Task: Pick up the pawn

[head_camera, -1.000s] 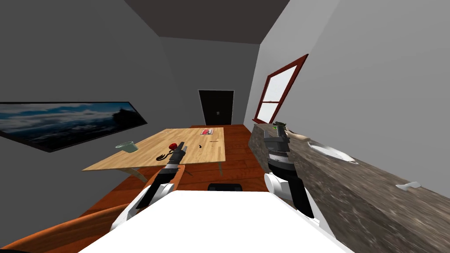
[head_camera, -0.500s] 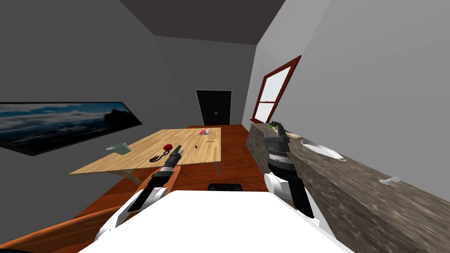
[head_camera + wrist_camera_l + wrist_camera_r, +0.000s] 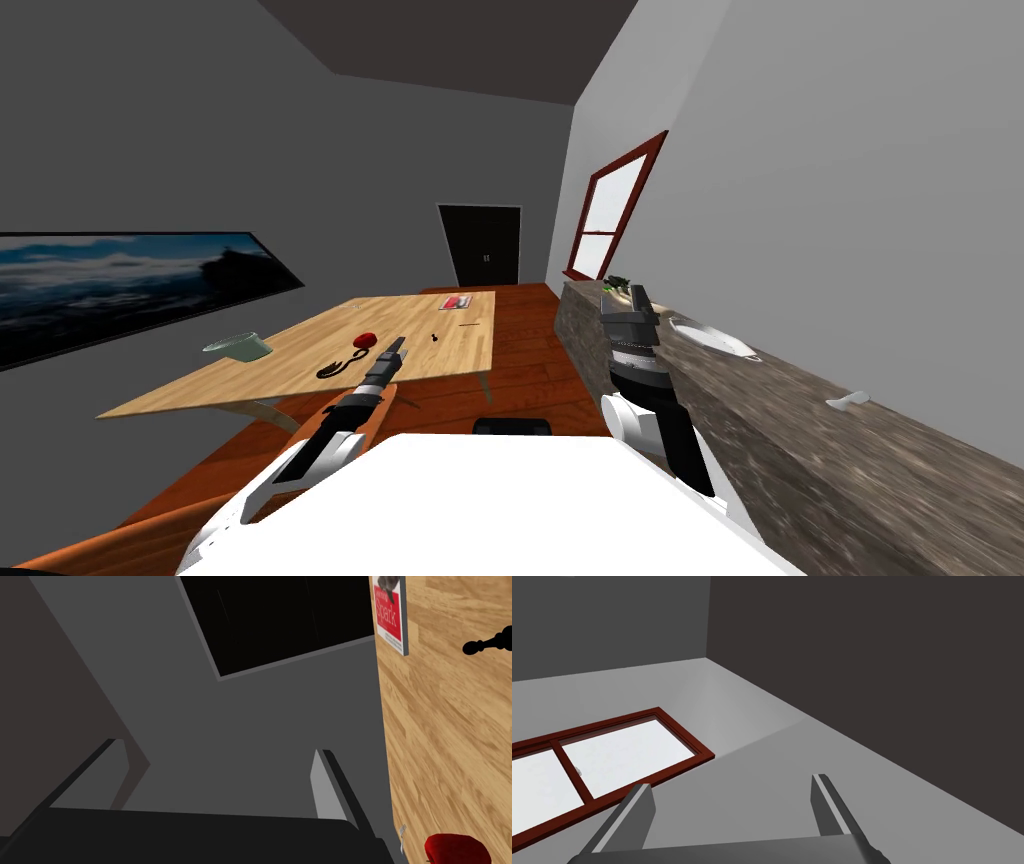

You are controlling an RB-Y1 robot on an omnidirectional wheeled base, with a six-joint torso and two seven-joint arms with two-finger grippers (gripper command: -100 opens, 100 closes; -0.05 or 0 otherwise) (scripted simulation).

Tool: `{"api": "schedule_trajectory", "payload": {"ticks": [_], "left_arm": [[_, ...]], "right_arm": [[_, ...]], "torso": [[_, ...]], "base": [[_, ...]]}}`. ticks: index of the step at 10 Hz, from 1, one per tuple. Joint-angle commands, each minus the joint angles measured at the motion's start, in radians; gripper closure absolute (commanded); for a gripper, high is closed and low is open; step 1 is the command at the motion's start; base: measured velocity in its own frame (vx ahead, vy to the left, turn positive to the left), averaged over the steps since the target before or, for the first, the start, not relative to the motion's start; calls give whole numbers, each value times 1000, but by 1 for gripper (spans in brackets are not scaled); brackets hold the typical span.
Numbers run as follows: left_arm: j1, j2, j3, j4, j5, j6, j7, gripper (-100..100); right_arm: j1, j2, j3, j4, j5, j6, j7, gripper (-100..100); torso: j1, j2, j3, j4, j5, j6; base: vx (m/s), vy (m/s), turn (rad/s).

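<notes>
- The pawn [image 3: 487, 643] is a tiny all-black piece with a round knob head and a flared foot. In the head view it's just a dark speck.
- It sits on the wooden surface [image 3: 270, 375], about halfway between the near and far edges.
- A red magazine [image 3: 455, 301] lies beyond it by the far edge, and a red apple [image 3: 366, 339] is off to its side, apart from it.
- The left end effector [image 3: 392, 350] hangs over the near edge next to the apple, fingers spread wide with nothing between them. The pawn is well ahead of it.
- There's a black cord [image 3: 335, 368] near that edge, plus a pale green bowl [image 3: 238, 347] by the far-left edge.
- The left wrist view lets you read "Spark" on the magazine.
- The head view gives you the room: grey walls, dark door [image 3: 480, 245], red-framed window [image 3: 610, 215].
- The right end effector [image 3: 637, 297] is up over a stone-look surface [image 3: 800, 440] with a white dish [image 3: 712, 337] on it. Its fingers are apart and empty too.
</notes>
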Motion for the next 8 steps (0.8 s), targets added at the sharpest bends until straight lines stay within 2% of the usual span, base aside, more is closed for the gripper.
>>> {"api": "schedule_trajectory", "payload": {"ticks": [1, 2, 3, 4, 5, 7, 8], "left_arm": [[5, 12, 0, 42, 10, -1, -1, -100], [6, 42, 4, 75, 34, 8, 1, -100], [6, 42, 4, 97, 34, 8, 1, -100], [8, 70, 6, 135, 59, 17, 2, -100], [8, 70, 6, 153, 59, 17, 2, -100], [12, 121, 7, 233, 111, 38, 2, -100], [12, 121, 7, 265, 111, 38, 2, -100]], "right_arm": [[0, 0, 0, 0, 0, 0, 0, 0], [0, 0, 0, 0, 0, 0, 0, 0], [0, 0, 0, 0, 0, 0, 0, 0], [0, 0, 0, 0, 0, 0, 0, 0], [0, 0, 0, 0, 0, 0, 0, 0], [0, 0, 0, 0, 0, 0, 0, 0], [0, 0, 0, 0, 0, 0, 0, 0]], "torso": [[0, 0, 0, 0, 0, 0], [1, 1, 1, 0, 0, 0], [2, 0, 0, 0, 0, 0], [4, 0, 0, 0, 1, 0], [2, 0, 0, 0, 0, 0], [3, -1, -1, 0, 0, 0], [0, -2, -1, 0, 0, 0]], "base": [[14, -118, -37], [32, -100, -101], [32, -76, -44], [36, -104, -93], [35, -93, -48], [65, -114, -145], [64, -104, -49]]}}
